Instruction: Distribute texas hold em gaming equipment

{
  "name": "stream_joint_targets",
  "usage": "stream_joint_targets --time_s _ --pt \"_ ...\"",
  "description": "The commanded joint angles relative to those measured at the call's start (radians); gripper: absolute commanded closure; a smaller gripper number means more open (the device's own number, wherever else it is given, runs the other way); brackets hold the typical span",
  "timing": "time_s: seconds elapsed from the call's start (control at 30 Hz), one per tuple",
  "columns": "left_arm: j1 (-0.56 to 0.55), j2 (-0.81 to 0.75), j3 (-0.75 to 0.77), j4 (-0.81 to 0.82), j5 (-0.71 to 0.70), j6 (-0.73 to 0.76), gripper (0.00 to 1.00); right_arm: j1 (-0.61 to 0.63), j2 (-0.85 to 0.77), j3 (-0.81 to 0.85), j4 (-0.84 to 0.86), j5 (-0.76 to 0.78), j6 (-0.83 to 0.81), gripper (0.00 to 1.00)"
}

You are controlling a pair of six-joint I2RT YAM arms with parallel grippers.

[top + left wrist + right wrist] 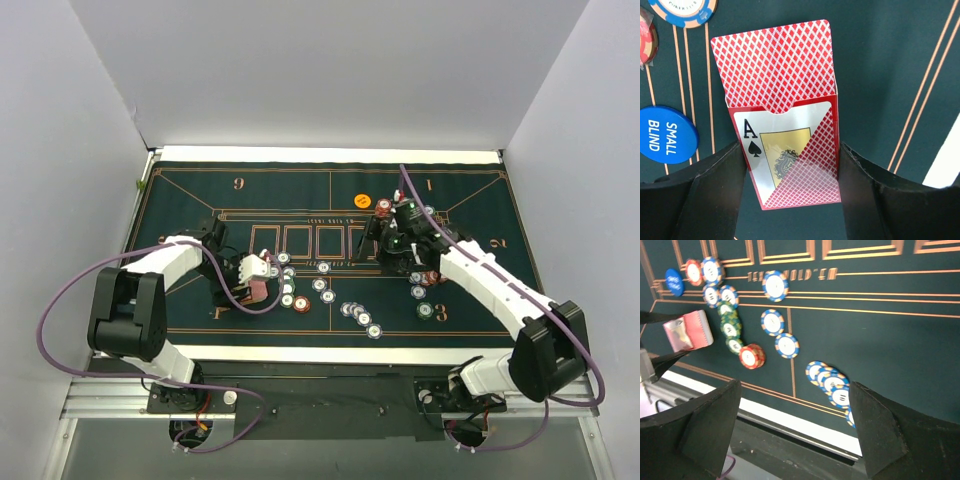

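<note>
Chips [323, 267] lie scattered over the middle and near part of the green mat [200, 195] in the top view, and the orange disc [362, 200] sits beside red chips toward the far side. Your left gripper [258, 280] holds the card box [262, 295] just beside the left group of chips. I cannot tell if the box touches the mat. I judge it is held there so the cards can be taken out for dealing. Your right gripper [398, 238] hangs over the right side, near a few chips, and carries nothing I can see.

From the left wrist, the left fingers [715, 175] are pressed on both long sides of the box. Its flap stands open and an ace of spades [752, 137] shows in the mouth. A blue disc [665, 135] marked small blind lies on the mat near its left side.

From the right wrist, the right fingers [710, 420] are wide apart with nothing held between them. You look across a row of blue chips [830, 382] toward the box at the far left. This pose looks to me like waiting, or aiming for a chip, while the left arm handles the box.
</note>
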Motion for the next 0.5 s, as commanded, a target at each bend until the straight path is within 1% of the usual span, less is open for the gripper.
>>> stream_joint_targets --time_s 0.0,0.07,0.1,0.13,0.23,0.27,0.4,0.47 --pt "-0.008 -0.064 0.077 -0.101 0.089 -0.015 0.88 0.046 0.022 -0.032 0.160 -0.146 0.056 0.17" --pt "-0.008 -0.091 0.111 -0.148 0.104 -0.014 0.88 0.069 0.026 -0.050 0.253 -0.198 0.094 0.16" --pt "-0.008 -0.105 0.143 -0.170 0.110 -0.011 0.88 0.086 0.029 -0.066 0.330 -0.238 0.131 0.15" --pt "-0.010 -0.113 0.186 -0.225 0.122 -0.003 0.89 0.094 0.037 -0.070 0.426 -0.261 0.148 0.14" --pt "-0.024 -0.131 0.278 -0.319 0.139 0.000 0.92 0.145 0.074 -0.069 0.563 -0.343 0.237 0.14" --pt "-0.033 -0.133 0.321 -0.363 0.147 -0.002 0.96 0.166 0.095 -0.060 0.627 -0.356 0.266 0.13" --pt "-0.071 -0.130 0.443 -0.457 0.170 -0.027 0.97 0.235 0.167 -0.025 0.830 -0.410 0.370 0.13" --pt "-0.093 -0.127 0.497 -0.488 0.179 -0.046 0.97 0.264 0.199 -0.003 0.896 -0.427 0.409 0.13"
